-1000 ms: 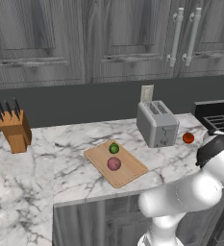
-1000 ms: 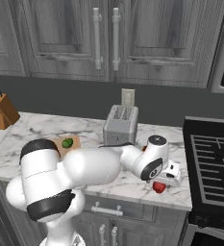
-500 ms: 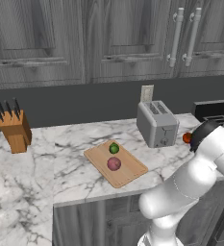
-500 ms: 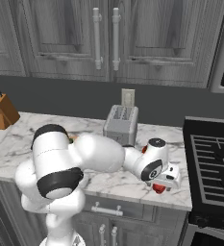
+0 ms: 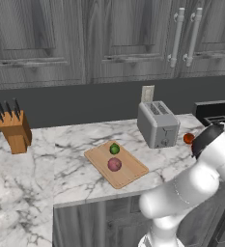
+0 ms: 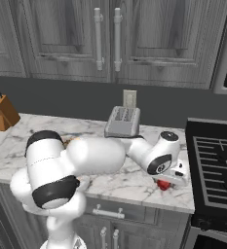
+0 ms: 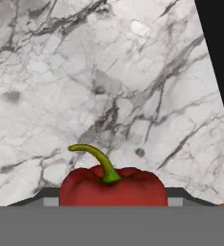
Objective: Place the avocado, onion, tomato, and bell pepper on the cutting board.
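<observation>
The red bell pepper [image 7: 113, 187] with its curved green stem is held between my gripper's [image 7: 111, 198] two dark fingertips [image 7: 43, 196], which press on it from either side. The gripper is closed on the bell pepper. From the right base view the gripper [image 6: 172, 179] hangs low over the bell pepper [image 6: 162, 185] near the stove. The tan cutting board [image 5: 128, 173] lies mid-counter with the dark-green avocado [image 5: 114, 149] and the purple onion [image 5: 114, 164] on it. The tomato [image 5: 188, 138] rests on the counter right of the toaster, close to my arm.
A silver toaster [image 5: 157, 123] stands behind the board, and a wooden knife block [image 5: 15, 129] at the far left. The black stove [image 6: 216, 170] borders the counter just right of the pepper. The counter's front edge runs close below the gripper.
The arm's upper links have swung round and its elbow has risen in the left base view. The hand has stayed low over the bell pepper, and the pepper has moved slightly up with it; the other produce has not moved.
</observation>
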Motion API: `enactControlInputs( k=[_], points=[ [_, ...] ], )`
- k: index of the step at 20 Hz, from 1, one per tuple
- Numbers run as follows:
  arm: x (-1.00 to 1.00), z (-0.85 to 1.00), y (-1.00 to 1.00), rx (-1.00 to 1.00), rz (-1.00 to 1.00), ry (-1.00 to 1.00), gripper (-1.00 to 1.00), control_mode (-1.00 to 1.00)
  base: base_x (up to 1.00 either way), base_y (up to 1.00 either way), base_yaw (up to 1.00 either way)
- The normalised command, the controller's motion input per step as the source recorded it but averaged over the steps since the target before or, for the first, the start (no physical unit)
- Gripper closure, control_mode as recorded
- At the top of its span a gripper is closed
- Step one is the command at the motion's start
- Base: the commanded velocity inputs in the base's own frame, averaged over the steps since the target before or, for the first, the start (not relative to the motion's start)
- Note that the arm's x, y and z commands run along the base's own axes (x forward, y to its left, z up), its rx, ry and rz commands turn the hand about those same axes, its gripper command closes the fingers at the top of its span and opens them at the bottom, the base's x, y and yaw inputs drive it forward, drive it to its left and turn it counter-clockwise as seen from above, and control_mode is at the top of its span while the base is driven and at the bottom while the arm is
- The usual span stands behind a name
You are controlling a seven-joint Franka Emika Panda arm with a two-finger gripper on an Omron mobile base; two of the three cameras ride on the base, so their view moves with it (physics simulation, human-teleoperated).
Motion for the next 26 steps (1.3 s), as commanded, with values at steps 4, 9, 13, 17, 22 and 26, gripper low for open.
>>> enactControlInputs(
  k=[4,9,13,17,22,26],
  points=[
    [-0.55,0.55,0.47,0.0,0.0,-0.19,1.0,-1.0,0.0,0.0,0.0],
    [-0.73,0.47,0.62,-0.01,0.0,-0.28,1.0,-1.0,0.0,0.0,0.0],
    [-0.78,0.32,0.69,-0.01,0.0,-0.24,1.0,-1.0,0.0,0.0,0.0],
    [-0.47,0.3,0.85,-0.02,0.01,-0.06,1.0,-1.0,0.0,0.0,0.0],
    [-0.22,0.27,0.91,-0.03,0.02,0.0,1.0,-1.0,0.0,0.0,0.0],
    [-0.06,0.07,1.0,-0.1,0.08,0.0,1.0,-1.0,0.0,0.0,0.0]
  ],
)
